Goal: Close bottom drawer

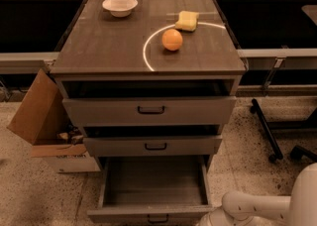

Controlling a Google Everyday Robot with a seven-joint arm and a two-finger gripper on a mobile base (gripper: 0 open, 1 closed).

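Observation:
The bottom drawer (153, 180) of the grey three-drawer cabinet stands pulled far out, its plain grey interior empty. Its slim front panel (124, 215) with a small dark handle (157, 218) lies at the bottom edge of the camera view. My white arm (257, 206) comes in from the bottom right. The gripper (205, 221) sits at the right end of the drawer's front panel, mostly cut off by the frame edge.
The top drawer (148, 111) and middle drawer (153, 145) are each slightly open. On the cabinet top are a white bowl (120, 5), an orange (172, 39) and a yellow sponge (187, 21). An open cardboard box (42, 121) stands left; a chair base (277, 136) right.

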